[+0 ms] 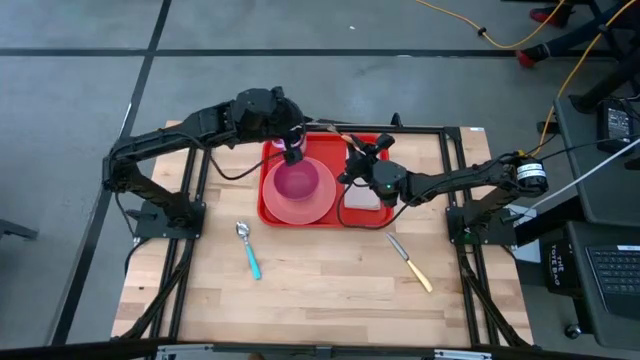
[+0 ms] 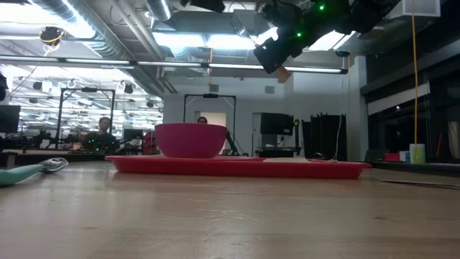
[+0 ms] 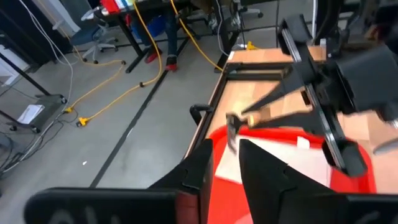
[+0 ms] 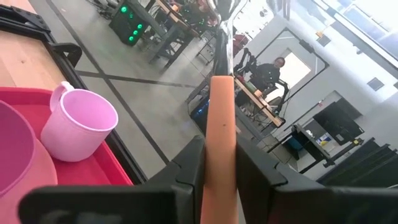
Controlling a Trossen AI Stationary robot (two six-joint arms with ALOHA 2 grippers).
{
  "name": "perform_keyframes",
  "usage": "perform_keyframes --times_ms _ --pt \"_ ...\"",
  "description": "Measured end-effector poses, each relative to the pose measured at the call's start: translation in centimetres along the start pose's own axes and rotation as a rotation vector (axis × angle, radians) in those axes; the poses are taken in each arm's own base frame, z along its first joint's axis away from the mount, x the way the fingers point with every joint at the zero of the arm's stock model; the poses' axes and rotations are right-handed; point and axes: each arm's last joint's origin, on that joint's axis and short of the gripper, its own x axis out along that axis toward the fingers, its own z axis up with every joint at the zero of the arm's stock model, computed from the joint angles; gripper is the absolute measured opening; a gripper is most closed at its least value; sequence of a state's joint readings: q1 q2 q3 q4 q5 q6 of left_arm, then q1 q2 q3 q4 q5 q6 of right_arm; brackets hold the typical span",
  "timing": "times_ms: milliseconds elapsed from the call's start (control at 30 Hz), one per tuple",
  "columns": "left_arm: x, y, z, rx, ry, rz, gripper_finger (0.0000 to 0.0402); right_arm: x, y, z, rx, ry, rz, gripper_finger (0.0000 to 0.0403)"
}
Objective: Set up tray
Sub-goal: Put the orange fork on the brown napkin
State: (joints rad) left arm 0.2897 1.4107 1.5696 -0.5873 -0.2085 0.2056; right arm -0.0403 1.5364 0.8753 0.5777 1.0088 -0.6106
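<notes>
From above you see the tray (image 1: 355,213) at the table's far middle, carrying a pink bowl (image 1: 297,182). Your right wrist view shows the right gripper (image 4: 219,163) clamped on an orange-handled utensil (image 4: 221,124) beside a pink mug (image 4: 79,129). The left gripper (image 3: 225,163), fingers slightly parted and empty, hangs over the tray's far edge.

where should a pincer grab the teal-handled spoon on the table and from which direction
Grip the teal handle near its middle, coming straight down from above. The spoon lies flat on bare wood in front of the tray, with its metal bowl toward the tray. The handle is straight and narrow, so fingers probably fit across it, and nothing crowds it. The left pincer is probably nearer.
</notes>
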Motion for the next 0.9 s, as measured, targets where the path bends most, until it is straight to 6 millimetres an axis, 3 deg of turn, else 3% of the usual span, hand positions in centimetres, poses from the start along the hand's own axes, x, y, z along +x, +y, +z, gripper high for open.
perform_keyframes --times_ms 267,467,733,900 --pt "-4.0 0.8 -0.4 0.031 0.028 -0.004 0.0093 -0.2 0.1 0.1 0.036 -0.003 0.004 0.0072" --pt "-6.4 1.0 -1.0 0.039 -0.043 -0.047 0.0066 -1.5 0.7 0.5 0.058 0.003 -0.011 0.0072" --pt "-7.0 -0.6 -6.5 0.046 -0.222 -0.106 0.0005 -4.2 2.0 1.1 0.134 -0.010 0.028 0.0072" --pt "-7.0 -1.9 -10.7 0.024 -0.329 -0.138 0.0004 -5.0 2.9 0.3 0.200 0.030 0.076 0.0072"
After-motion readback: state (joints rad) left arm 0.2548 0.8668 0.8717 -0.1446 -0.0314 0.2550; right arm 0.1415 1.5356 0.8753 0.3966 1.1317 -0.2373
